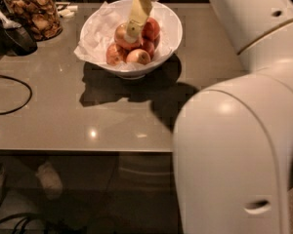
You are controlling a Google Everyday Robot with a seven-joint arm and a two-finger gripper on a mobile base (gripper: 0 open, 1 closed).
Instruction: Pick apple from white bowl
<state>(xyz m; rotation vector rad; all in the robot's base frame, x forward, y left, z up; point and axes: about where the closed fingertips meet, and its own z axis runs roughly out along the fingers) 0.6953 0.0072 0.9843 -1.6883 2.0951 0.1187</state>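
The white bowl [168, 21], lined with crumpled white paper, stands at the back of the grey table. It holds several apples. The largest one, the golden-yellow apple [121, 37] with an orange-red blush, lies in the middle left of the bowl. Deep-red apples [152, 29] lie to its right and small pale ones [138, 57] in front. My gripper [133, 30] comes down from the top edge into the bowl, and its yellowish tip rests on or just over the top right of the large apple.
A glass jar of brown snacks [33, 11] stands at the back left, with a dark scoop [17, 35] beside it. A black cable [10, 94] loops on the table's left. My white arm [239, 130] fills the right side and hides that part of the table [63, 126].
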